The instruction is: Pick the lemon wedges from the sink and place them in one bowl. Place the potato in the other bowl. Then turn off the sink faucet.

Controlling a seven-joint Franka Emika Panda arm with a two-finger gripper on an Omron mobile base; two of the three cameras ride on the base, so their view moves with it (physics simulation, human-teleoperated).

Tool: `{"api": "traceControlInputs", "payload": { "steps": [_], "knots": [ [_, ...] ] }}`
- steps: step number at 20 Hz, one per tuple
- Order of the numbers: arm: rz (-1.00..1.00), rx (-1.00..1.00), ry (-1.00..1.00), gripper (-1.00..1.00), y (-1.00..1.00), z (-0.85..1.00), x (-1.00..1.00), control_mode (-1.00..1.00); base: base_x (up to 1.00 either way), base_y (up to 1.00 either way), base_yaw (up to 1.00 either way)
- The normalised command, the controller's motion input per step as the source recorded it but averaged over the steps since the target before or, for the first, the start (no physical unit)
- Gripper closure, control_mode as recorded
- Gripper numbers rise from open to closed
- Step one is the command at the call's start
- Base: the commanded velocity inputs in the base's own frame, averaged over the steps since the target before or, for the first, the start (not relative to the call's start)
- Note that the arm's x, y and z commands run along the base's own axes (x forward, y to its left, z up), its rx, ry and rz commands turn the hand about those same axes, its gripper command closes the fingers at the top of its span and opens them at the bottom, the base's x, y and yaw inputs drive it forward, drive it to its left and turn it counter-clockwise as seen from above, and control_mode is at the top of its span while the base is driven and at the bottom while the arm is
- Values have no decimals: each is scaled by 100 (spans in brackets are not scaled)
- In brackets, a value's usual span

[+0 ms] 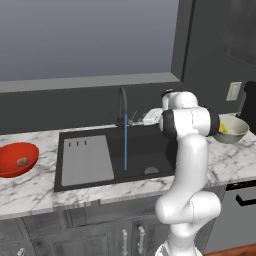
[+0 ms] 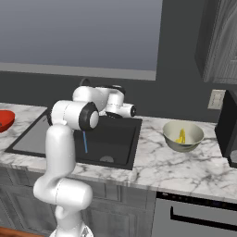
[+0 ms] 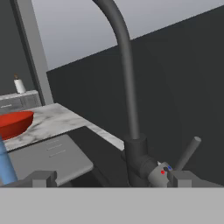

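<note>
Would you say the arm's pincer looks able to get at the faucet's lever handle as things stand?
Probably yes. In the hand view the open pincer sits close before the faucet, and its lever handle sticks out beside the base with nothing in front of it.

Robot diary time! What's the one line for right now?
potato: in red bowl | lemon wedges: in grey bowl | faucet: running | gripper: open, at lever

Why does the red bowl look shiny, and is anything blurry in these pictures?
In the left base view the red bowl shows a soft glossy sheen from even lighting, with faint shadows on the counter; in the right base view the grey-beige bowl looks duller; in the hand view the faucet is sharp, with nothing blurry.
</note>
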Motion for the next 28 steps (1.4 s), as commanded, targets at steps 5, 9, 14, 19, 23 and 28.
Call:
{"api": "traceControlInputs", "payload": {
  "steps": [5, 9, 14, 19, 23, 28],
  "knots": [
    [0, 4, 0, -100, 0, -18, 40, -100, 0, 0, 0],
    [0, 4, 0, -100, 0, -13, 37, -100, 0, 0, 0],
    [0, 5, 0, -100, 0, -7, 34, -100, 0, 0, 0],
    [0, 7, 0, -100, 3, 0, 21, -100, 0, 0, 0],
    [0, 6, 0, -100, 11, 0, 9, -100, 0, 0, 0],
    [0, 5, 0, -100, 20, -2, 8, -100, 0, 0, 0]
  ]
}}
